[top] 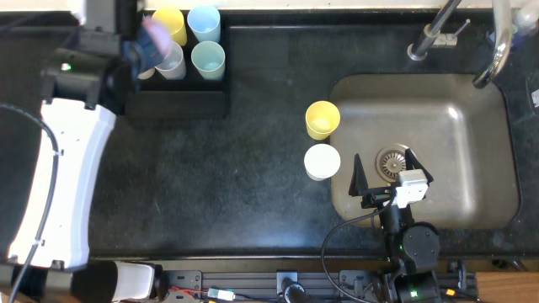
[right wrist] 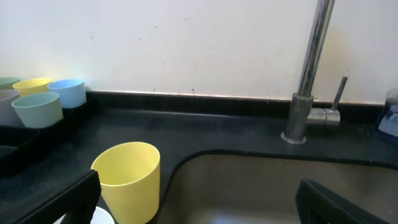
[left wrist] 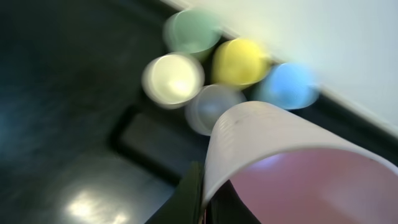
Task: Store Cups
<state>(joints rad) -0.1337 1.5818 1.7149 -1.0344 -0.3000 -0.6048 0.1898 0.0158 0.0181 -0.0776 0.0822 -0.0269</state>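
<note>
Dark stone worktop (top: 253,194) meets a steel sink (top: 472,126) under a plain pale wall, with the tap (right wrist: 311,68) at the sink's 12 o'clock.

Your left gripper (left wrist: 205,202) is clamped on the wall of a pink cup (left wrist: 298,168). It holds the cup, mouth toward the wrist camera, lifted off the black tray (top: 177,105) at the worktop's 10 o'clock corner. From the left wrist, the pink cup hangs close to the cups already in the tray, nearest a grey cup (left wrist: 211,107). Around that one stand a cream cup (left wrist: 173,78), a green cup (left wrist: 189,30), a stored yellow cup (left wrist: 239,61) and a blue cup (left wrist: 287,84), all upright and packed rim to rim.

Your right gripper (top: 392,172) hangs over the sink near the drain (top: 392,160), its fingers spread wide and holding nothing. Two cups wait on the worktop by the sink's rim. A loose yellow cup (top: 322,119) stands upright at the right gripper's 10 o'clock. A white cup (top: 322,162) sits at its 9 o'clock, just beside the yellow one, and whether the two touch cannot be told. Both are apart from the gripper's fingers.
</note>
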